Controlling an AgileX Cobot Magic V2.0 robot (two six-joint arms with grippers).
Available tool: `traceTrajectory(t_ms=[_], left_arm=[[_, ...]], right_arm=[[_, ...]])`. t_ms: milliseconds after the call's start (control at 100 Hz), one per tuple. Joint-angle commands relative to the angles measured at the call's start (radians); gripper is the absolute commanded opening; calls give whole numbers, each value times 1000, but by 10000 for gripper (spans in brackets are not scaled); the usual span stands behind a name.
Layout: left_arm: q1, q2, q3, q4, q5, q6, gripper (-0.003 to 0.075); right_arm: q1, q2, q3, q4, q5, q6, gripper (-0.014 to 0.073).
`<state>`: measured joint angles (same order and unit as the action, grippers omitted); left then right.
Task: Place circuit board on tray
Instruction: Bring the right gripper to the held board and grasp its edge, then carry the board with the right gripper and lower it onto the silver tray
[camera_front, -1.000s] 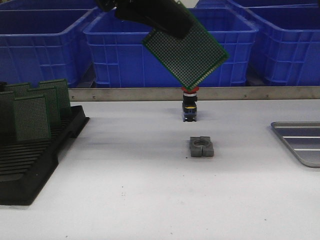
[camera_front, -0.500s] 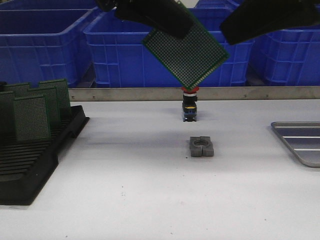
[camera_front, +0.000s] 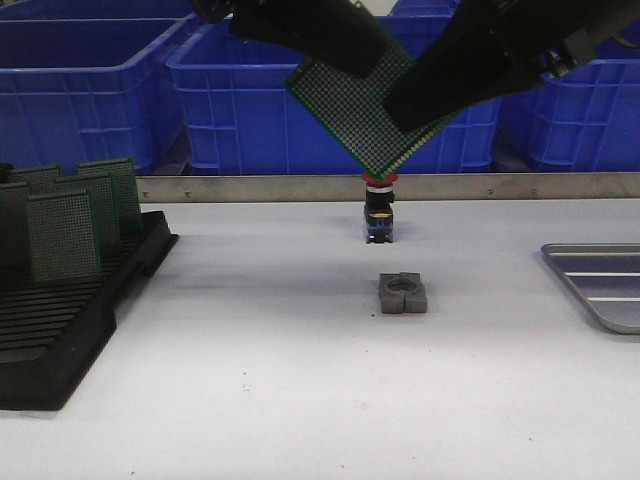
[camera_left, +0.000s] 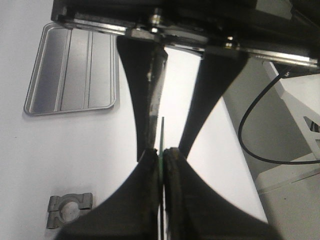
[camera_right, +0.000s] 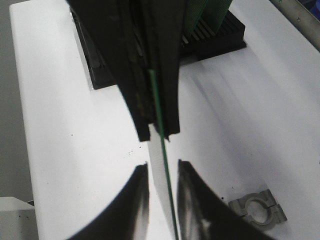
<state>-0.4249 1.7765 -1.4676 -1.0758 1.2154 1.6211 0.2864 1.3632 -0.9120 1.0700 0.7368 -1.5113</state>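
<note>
The green perforated circuit board (camera_front: 345, 100) hangs tilted, high above the table's middle. My left gripper (camera_front: 355, 55) is shut on its upper edge; the left wrist view shows its jaws (camera_left: 161, 152) pinching the board edge-on. My right gripper (camera_front: 402, 112) reaches in from the upper right. In the right wrist view it (camera_right: 162, 167) is open, a finger on each side of the thin board edge (camera_right: 165, 160), with gaps showing. The silver tray (camera_front: 598, 285) lies at the table's right edge and also shows in the left wrist view (camera_left: 70, 70).
A black slotted rack (camera_front: 60, 330) holding several green boards stands at the left. A grey clamp block (camera_front: 402, 294) and a black push-button with a red cap (camera_front: 380, 212) sit mid-table under the board. Blue crates (camera_front: 240, 100) line the back.
My right arm has come in from the upper right and now has its open jaws around the board's right side. My left gripper and the board have not moved.
</note>
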Motion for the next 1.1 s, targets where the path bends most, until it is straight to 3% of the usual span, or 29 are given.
traceTrajectory(t_ms=[0, 100, 170, 360, 430, 620, 850, 1090], left_arm=[[-10, -51, -30, -80, 50, -2, -20], [-10, -51, -30, -80, 50, -2, -4], [-10, -51, -30, -80, 58, -2, 56], [-8, -51, -30, -80, 54, -2, 412], [-5, -51, -30, -80, 23, -2, 489], [32, -51, -36, -80, 5, -2, 505], [68, -53, -38, -94, 9, -2, 505], [69, -53, -38, -97, 9, -2, 505]], right_arm=[[0, -25, -32, 55, 11, -10, -39], [0, -25, -32, 56, 12, -10, -65], [0, -25, -32, 56, 12, -10, -68], [0, -25, -32, 56, 17, -9, -68], [-1, -25, -32, 56, 19, 2, -68], [-55, -20, -30, 48, 9, 173, -68], [-253, 31, -12, -61, 31, 431, -68], [-447, 131, -8, -63, -14, 512, -68]])
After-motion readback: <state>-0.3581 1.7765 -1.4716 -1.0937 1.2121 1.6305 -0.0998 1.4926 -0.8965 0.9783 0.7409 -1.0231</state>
